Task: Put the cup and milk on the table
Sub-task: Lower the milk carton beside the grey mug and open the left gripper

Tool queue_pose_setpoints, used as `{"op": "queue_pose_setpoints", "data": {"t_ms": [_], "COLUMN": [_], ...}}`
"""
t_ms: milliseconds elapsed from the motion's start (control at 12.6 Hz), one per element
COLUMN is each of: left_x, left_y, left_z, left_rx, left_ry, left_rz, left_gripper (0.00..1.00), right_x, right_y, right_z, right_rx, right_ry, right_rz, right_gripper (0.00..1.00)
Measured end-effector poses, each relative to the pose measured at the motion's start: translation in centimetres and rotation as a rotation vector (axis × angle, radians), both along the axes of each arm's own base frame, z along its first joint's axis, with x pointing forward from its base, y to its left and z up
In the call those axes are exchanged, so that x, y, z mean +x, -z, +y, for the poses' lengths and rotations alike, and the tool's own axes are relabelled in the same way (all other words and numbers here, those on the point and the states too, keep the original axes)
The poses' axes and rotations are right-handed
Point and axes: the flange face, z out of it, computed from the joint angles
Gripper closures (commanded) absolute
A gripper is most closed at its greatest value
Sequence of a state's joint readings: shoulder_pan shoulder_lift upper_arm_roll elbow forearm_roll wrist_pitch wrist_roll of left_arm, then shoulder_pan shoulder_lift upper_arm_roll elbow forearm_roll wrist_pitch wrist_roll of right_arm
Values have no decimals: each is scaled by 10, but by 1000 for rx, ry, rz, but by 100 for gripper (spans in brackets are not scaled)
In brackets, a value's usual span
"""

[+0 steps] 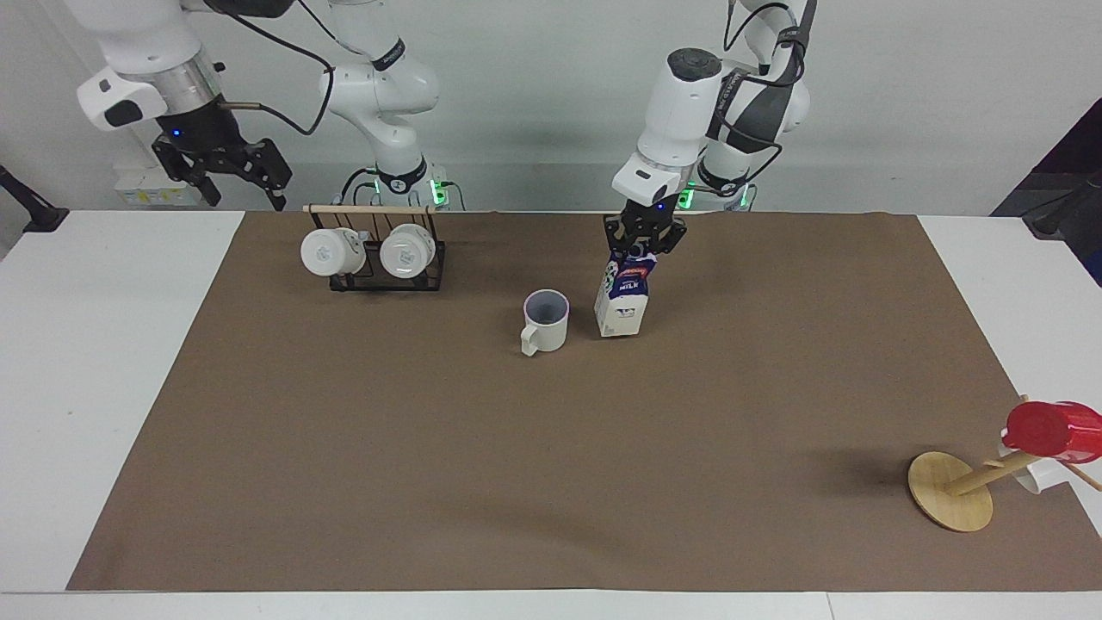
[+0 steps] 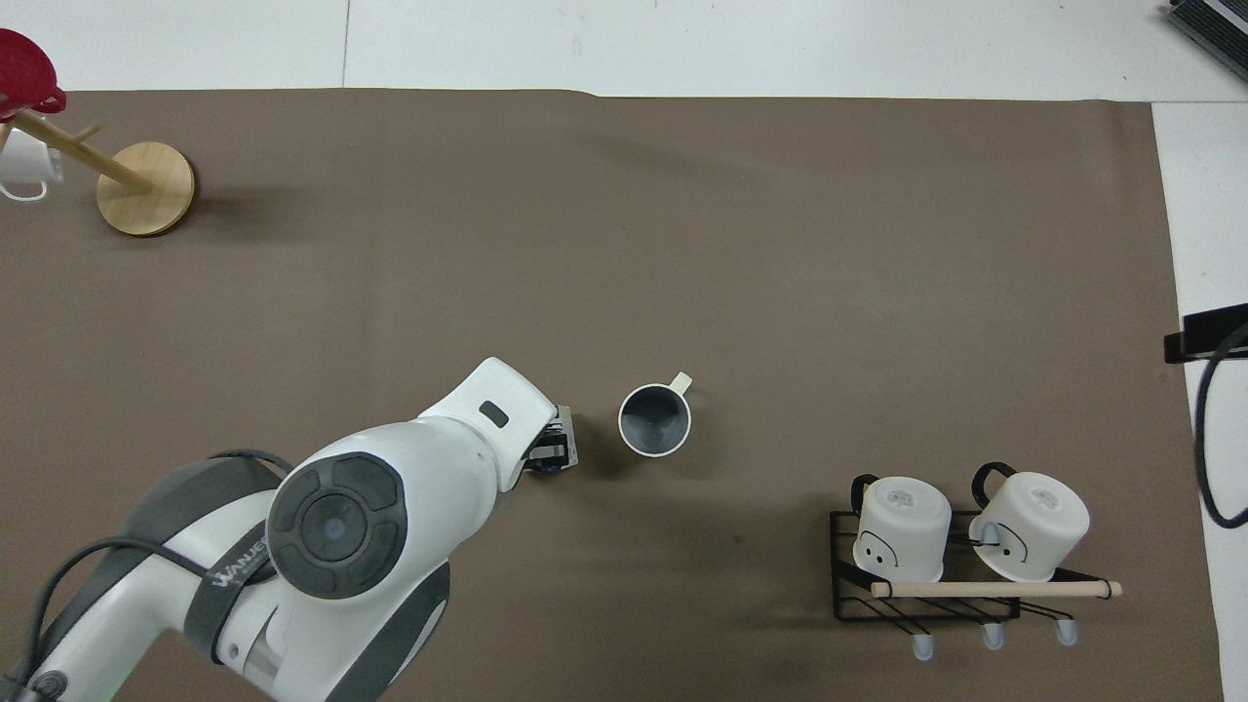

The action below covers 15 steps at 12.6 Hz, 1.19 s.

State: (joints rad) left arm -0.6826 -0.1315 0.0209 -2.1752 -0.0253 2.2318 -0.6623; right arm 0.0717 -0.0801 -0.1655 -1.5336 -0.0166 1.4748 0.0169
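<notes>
**Q:** How far along was the task at this moment?

**A:** By appearance, more than half. The cup [image 1: 546, 320] already stood upright on the brown sheet of the table [image 1: 551, 482], mouth up, untouched by either arm. The milk [image 1: 622, 298] was gripped at its gabled top by the left gripper [image 1: 643, 247], whose fingers were clenched on the carton. Its base looked to be at the sheet or just above it; contact could not be confirmed. Release and withdrawal appeared to be what was left.

**Q:** Where was the carton relative to the cup?

**A:** Just beside the cup, on the side toward the left arm's end of the table, with a narrow gap and no touching. In the overhead view the left arm hid most of the carton [image 2: 560, 447].

**Q:** How were the two objects oriented?

**A:** The carton's long axis ran nearly vertical, with a slight tilt, gable up. The cup's handle pointed away from the robots, angled toward the right arm's end.

**Q:** And the other arm?

**A:** The right gripper [image 1: 225, 172] waited raised, jaws released and empty, over the table edge toward the right arm's end from the cup, past the black rack [image 1: 386, 269] holding two white mugs.
</notes>
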Motion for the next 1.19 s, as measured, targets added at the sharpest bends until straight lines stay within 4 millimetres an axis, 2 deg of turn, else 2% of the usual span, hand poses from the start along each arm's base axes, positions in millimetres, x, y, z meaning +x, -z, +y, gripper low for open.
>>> {"op": "queue_pose_setpoints", "data": {"t_ms": [159, 318, 397, 556, 715, 874, 953, 1033, 1192], "left_x": [-4, -5, -4, -3, -3, -3, -3, -3, -1], "left_y": [9, 15, 15, 14, 14, 14, 13, 13, 9], "left_z": [-16, -23, -24, -24, -24, -24, -24, -24, -25], "left_rx": [-3, -3, -4, -5, -5, -5, -4, -5, -10], "left_ry": [-7, -11, -11, -12, -14, -13, -13, -13, -17], "left_rz": [5, 7, 7, 6, 6, 4, 3, 2, -3], "left_gripper": [64, 63, 59, 41, 39, 33, 23, 4, 0], "right_x": [-2, 1, 3, 5, 4, 4, 3, 3, 2], "right_y": [-17, -13, -10, -7, -6, -2, 0, 1, 1], "right_z": [6, 16, 17, 17, 17, 17, 17, 17, 17], "right_rx": [-4, -6, -6, -6, -6, -5, -5, -4, -3], "right_ry": [-35, -56, -58, -59, -67, -93, -94, -94, -94], "right_rz": [-28, -20, -15, -8, -4, 5, 9, 11, 12], "right_gripper": [0, 0, 0, 0, 0, 0, 0, 0, 0]}}
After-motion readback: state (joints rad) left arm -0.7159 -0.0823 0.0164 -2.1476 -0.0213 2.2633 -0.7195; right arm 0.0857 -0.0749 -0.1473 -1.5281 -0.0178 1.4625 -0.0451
